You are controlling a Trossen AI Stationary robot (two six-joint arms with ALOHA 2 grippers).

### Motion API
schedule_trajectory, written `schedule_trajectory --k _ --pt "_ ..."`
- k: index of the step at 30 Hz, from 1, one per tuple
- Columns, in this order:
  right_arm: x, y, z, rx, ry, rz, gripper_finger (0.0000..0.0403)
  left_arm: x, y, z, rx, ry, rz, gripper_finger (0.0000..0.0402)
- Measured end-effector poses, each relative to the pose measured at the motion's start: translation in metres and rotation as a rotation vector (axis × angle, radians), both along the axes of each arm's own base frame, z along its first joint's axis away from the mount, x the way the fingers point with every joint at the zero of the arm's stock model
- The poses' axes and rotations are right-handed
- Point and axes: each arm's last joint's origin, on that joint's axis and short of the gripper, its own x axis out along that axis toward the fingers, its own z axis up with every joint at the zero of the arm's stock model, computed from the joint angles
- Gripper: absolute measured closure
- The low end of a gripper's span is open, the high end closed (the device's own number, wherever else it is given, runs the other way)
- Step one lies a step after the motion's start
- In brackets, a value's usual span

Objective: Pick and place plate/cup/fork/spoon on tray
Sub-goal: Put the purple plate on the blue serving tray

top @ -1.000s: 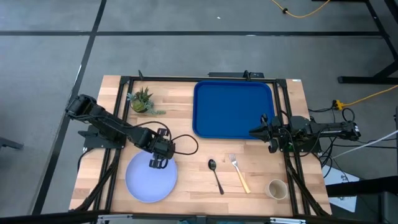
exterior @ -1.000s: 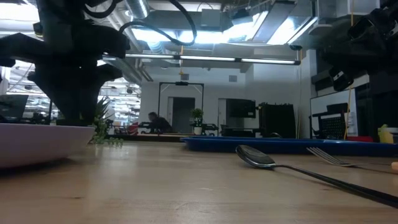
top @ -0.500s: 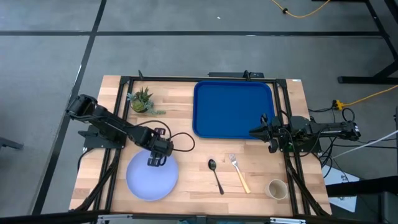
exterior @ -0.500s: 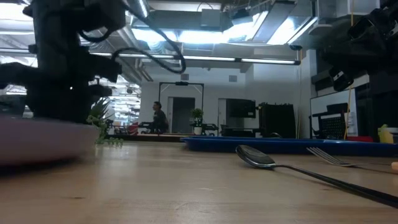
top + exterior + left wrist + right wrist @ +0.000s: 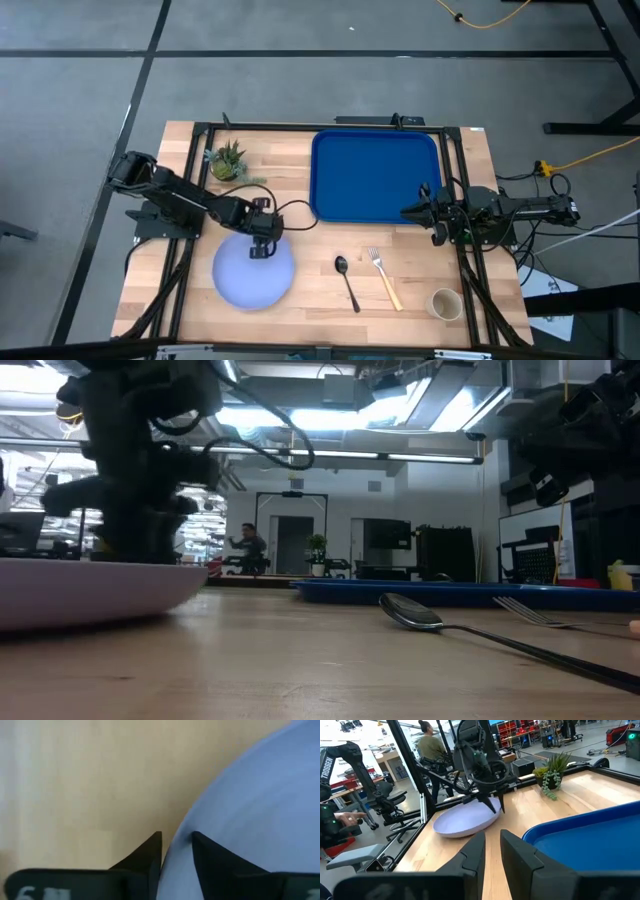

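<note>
The pale lavender-blue plate (image 5: 255, 282) lies at the table's near left; it also shows in the low view (image 5: 90, 590) and the right wrist view (image 5: 465, 820). My left gripper (image 5: 262, 247) is closing on its far rim. My right gripper (image 5: 410, 212) is part open and empty, above the near right corner of the blue tray (image 5: 375, 175). The dark spoon (image 5: 346, 280) and the tan-handled fork (image 5: 384, 276) lie flat on the table near the tray. The beige cup (image 5: 445, 302) stands at the near right. My left gripper (image 5: 176, 836) has the plate's far rim (image 5: 176, 851) between its two fingers, one finger over the plate's inside (image 5: 210, 862) and one outside (image 5: 147, 860). The fingers come from above, pointing down. In the low view the plate's underside seems to rest on the table.
A small potted plant (image 5: 228, 160) stands at the far left, beside the tray. Black frame rails run along the table's left and right sides. Bare wood lies between the plate and the spoon.
My left gripper has gone toward the table's far edge and a little toward the right edge, keeping hold of the plate's rim. The plate has slid with it along the table toward the spoon.
</note>
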Motion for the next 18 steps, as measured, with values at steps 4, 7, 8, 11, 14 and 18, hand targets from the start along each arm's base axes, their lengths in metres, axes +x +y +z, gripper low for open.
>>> schedule_trajectory --k 4,7,8,11,14,18 --pt "0.000 0.000 0.000 0.000 0.000 0.000 0.0338 0.006 0.005 0.003 0.060 -0.062 -0.006 0.0349" --pt "0.000 0.000 0.000 0.000 0.000 -0.001 0.0338 0.010 0.006 0.004 0.039 -0.092 -0.026 0.0385" --pt "0.000 0.000 0.000 0.000 0.000 0.000 0.0338 0.012 0.007 0.005 0.023 -0.105 -0.029 0.0390" --pt "0.000 0.000 0.000 0.000 0.000 -0.001 0.0338 0.015 0.008 0.007 0.003 -0.134 -0.027 0.0390" --pt "0.000 0.000 0.000 0.000 0.000 0.000 0.0338 0.018 0.008 0.008 -0.005 -0.164 -0.033 0.0395" --pt "0.000 0.000 0.000 -0.004 -0.001 0.000 0.0338 0.020 0.012 0.015 0.010 -0.207 -0.070 0.0397"
